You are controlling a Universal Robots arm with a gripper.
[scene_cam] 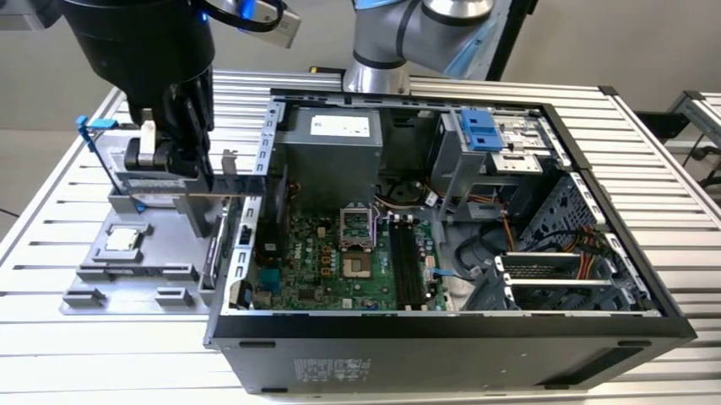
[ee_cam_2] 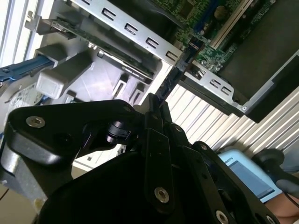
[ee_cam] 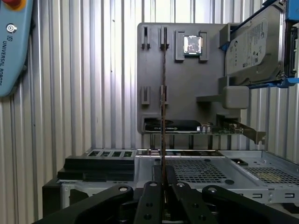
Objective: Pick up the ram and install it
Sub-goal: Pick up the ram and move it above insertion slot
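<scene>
The ram [scene_cam: 231, 197] is a long thin stick seen edge-on, lying level over the grey parts holder [scene_cam: 124, 278] just outside the computer case's wall on the exterior view's left. My gripper [scene_cam: 194, 181] is shut on it. In the first wrist view the ram [ee_cam: 163, 93] runs as a thin line out from between my fingertips [ee_cam: 163, 179]. The second wrist view shows the ram [ee_cam_2: 171, 80] as a dark strip reaching out from the gripper [ee_cam_2: 156, 105] toward the case edge. The black memory slots [scene_cam: 406, 261] lie on the motherboard inside the open case.
A small silver processor chip [ee_cam: 192, 45] and a hard drive in a blue frame [ee_cam: 254, 44] sit on the grey holder, with an expansion card [ee_cam: 187, 127] near the case. The open case [scene_cam: 451, 321] has raised metal walls. A blue pendant [ee_cam: 11, 42] lies on the slatted table.
</scene>
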